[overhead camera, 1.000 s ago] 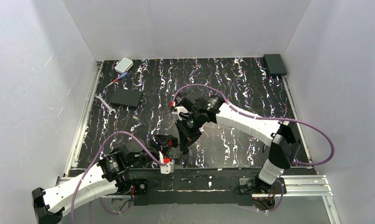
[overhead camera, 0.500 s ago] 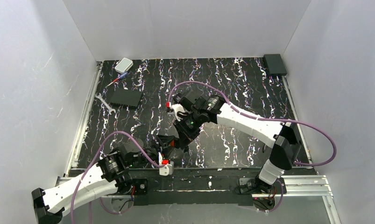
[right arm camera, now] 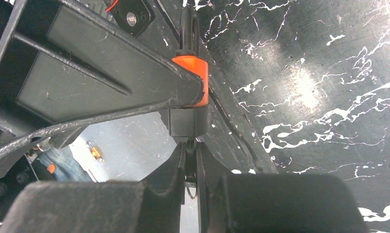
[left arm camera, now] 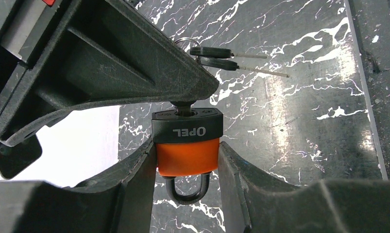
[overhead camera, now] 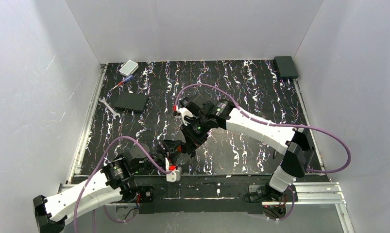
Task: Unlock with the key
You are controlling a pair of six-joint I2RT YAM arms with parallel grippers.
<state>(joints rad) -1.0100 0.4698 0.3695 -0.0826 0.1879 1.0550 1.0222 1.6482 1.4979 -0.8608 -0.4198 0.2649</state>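
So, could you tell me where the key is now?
In the left wrist view's centre, the key sits in the padlock's black end, pinched by the right pincer; the left pincer grips the padlock's orange body.

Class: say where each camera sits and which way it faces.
Top external: above and behind, looking down at the table; left arm, right arm show.
Left wrist: on the left gripper, facing the padlock between its own fingers.
Right wrist: on the right gripper, whose fingers pinch the key.
Both wrist views share the padlock.
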